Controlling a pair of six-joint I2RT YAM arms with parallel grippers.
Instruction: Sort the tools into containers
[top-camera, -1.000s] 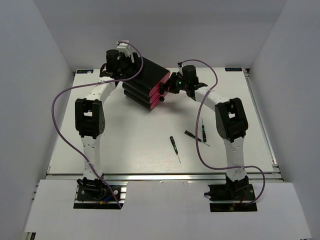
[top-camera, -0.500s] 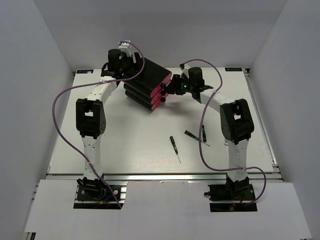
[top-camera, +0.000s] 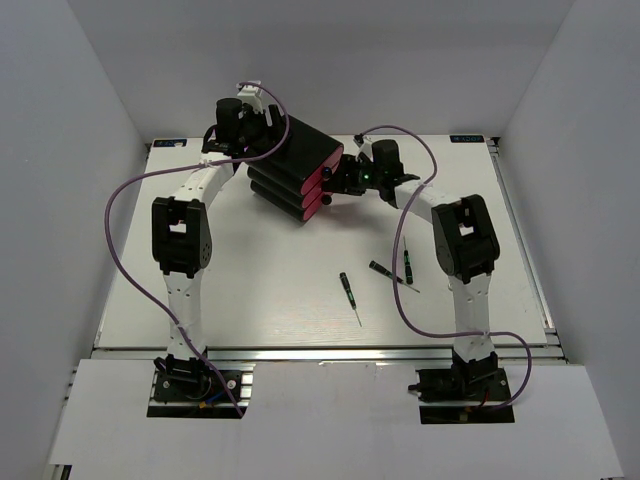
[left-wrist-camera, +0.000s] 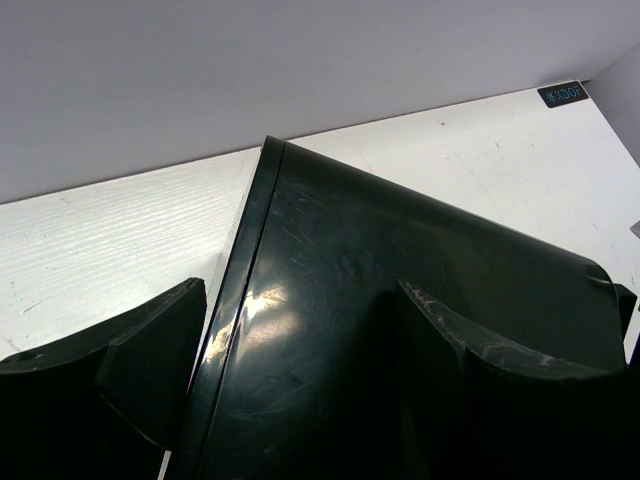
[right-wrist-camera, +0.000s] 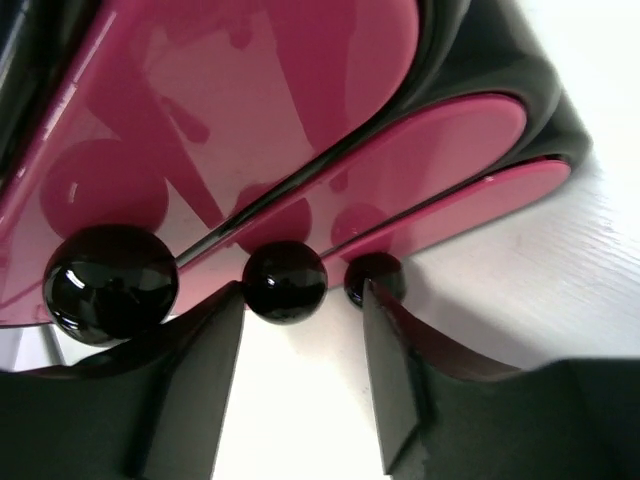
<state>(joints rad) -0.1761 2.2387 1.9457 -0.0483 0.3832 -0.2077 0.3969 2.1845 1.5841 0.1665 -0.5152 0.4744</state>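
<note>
Set on a white table (top-camera: 250, 290), at its far middle and turned at an angle: a rounded black casing (top-camera: 290, 150) with three pink drawers (top-camera: 318, 188) facing the right arm. Looks to be at the drawer-opening step, with all three fronts close against the casing and none out far enough to take a tool. Meets the casing from behind with the left gripper (top-camera: 243, 128), fingers (left-wrist-camera: 110, 370) spread wide astride the rear edge, one beside it and one over the top. Cannot tell whether pressing there or merely resting. Faces the drawer fronts with the right gripper (top-camera: 345, 178), fingers (right-wrist-camera: 195, 390) parted and pinching nothing. Has the middle knob (right-wrist-camera: 285, 283) just beyond the tips and between them, flanked by the near knob (right-wrist-camera: 110, 285) and the far knob (right-wrist-camera: 375, 280). Calls next, most likely, for a short advance, a close on that middle knob and a straight pull outward, with the rear brace held so as not to drag the whole unit. Leaves the tools loose on the table by the right arm, well apart from the drawers: the nearest screwdriver (top-camera: 346, 288), the slanted screwdriver (top-camera: 382, 268) and the green-marked screwdriver (top-camera: 408, 263). Cannot make out a wrench in any view. Shows no brand or lettering on casing or drawers. Bears only small dark tags (left-wrist-camera: 565, 93) at the table's far corners, with pale characters too small to read.
</note>
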